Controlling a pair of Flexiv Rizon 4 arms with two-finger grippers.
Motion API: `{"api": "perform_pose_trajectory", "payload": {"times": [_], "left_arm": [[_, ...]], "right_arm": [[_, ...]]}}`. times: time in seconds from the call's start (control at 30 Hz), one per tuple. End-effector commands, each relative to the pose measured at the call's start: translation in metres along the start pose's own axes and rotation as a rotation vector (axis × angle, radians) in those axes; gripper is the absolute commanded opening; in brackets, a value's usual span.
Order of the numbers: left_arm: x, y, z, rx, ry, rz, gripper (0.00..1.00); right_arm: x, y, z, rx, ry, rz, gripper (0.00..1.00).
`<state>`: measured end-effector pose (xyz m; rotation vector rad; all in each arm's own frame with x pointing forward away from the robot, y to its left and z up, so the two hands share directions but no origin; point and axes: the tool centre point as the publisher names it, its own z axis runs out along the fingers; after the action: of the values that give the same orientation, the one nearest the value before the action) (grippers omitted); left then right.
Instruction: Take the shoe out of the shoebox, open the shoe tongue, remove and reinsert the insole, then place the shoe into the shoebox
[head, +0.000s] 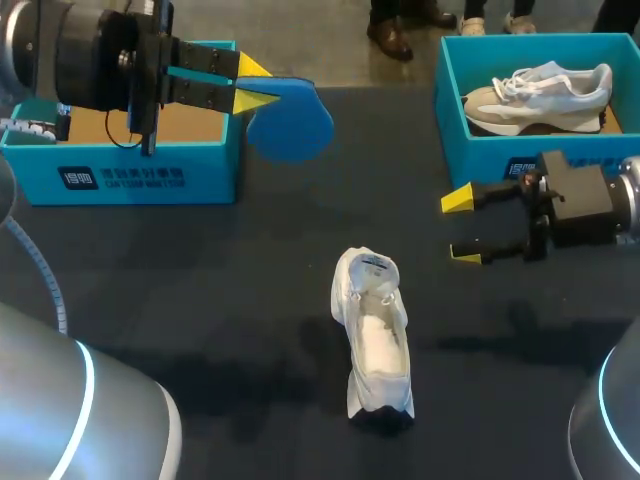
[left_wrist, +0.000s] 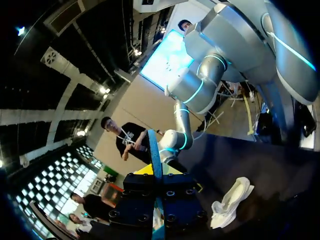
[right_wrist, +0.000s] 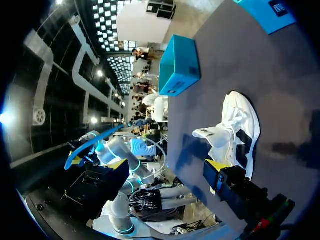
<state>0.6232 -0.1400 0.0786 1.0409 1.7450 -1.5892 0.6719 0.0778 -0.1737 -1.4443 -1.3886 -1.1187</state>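
The white shoe (head: 373, 335) lies out on the table (head: 230, 290), tongue open, with the right gripper (head: 461, 226) spread and empty nearby. Farther off, the left gripper (head: 255, 85) pinches the blue insole (head: 295, 120) up beside the shoebox (head: 150, 175). Reinserting and boxing remain, I'd say.

My left claw (head: 257, 84) has two black fingers capped with bright yellow wedge tips. Behind them sit a black block and a fat black cylindrical wrist (head: 90, 58), with a thin black cable (head: 131, 125) looping beneath. The block behind the fingers carries round screw holes (left_wrist: 169, 193). My right claw (head: 462, 226) is built alike, with red and green wires (right_wrist: 261, 225) behind it. Further back, my arms are smooth silver shells (head: 40, 400) with glowing pale-blue rings (head: 90, 385).
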Motion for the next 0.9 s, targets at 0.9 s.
{"api": "perform_pose_trajectory", "payload": {"times": [0.9], "left_arm": [[0.053,0.053,0.017,-0.187,-0.061,0.776,0.00]], "right_arm": [[0.000,0.000,0.001,-0.002,-0.001,0.001,1.00]]}}
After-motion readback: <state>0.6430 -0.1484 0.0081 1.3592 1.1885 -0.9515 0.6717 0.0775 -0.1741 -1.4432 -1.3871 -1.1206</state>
